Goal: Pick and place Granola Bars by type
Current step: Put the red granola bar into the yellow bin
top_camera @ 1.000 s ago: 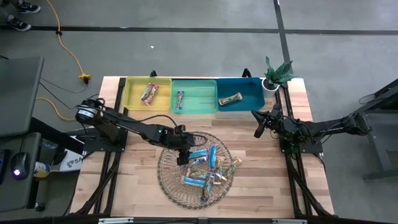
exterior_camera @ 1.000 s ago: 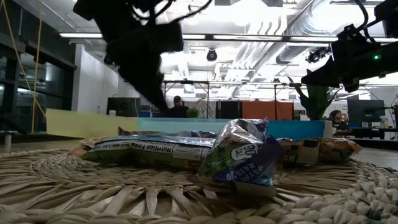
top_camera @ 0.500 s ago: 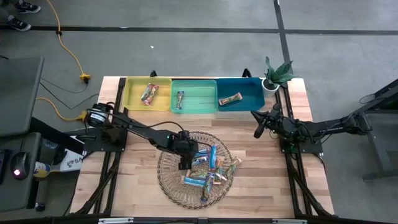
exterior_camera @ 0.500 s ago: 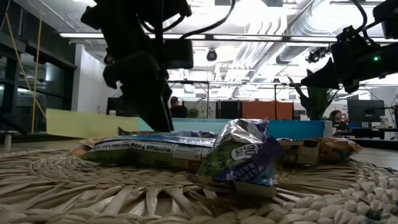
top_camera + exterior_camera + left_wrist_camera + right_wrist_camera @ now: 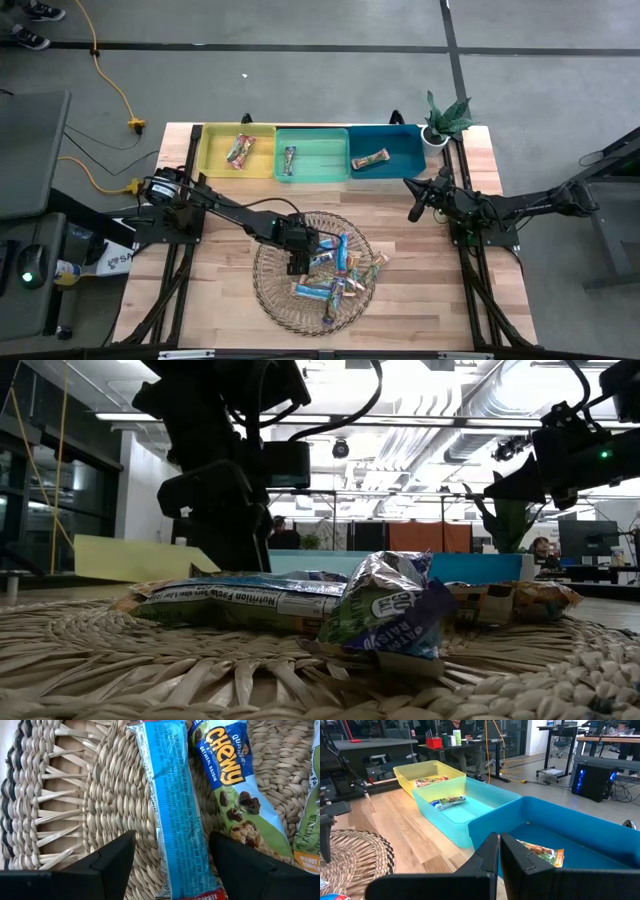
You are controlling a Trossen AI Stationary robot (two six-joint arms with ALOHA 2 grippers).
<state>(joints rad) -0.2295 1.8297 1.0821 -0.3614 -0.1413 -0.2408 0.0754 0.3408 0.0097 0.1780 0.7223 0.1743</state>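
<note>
Well, on the tabletop (image 5: pixel 215 300) the woven plate (image 5: pixel 275 295) carries the pile of Granola Bars (image 5: pixel 335 268), with the left hand (image 5: pixel 170 862) spread wide, straddling a blue bar (image 5: pixel 175 815). That bar looks light, crinkly and slick, so I'd pinch it across its narrow middle. The right hand (image 5: pixel 499 857), pressed shut, waits near the teal bin (image 5: pixel 600 827).

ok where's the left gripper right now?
The left gripper is open over the left part of the wicker plate in the high view, its fingers straddling a blue granola bar next to a Chewy bar.

The left gripper (image 5: pixel 172 857) stood spread astride a blue wrapped granola bar (image 5: pixel 172 815) on the woven wicker plate (image 5: pixel 107 785); a blue-and-green Chewy bar (image 5: pixel 232 785) lay beside it.
</note>
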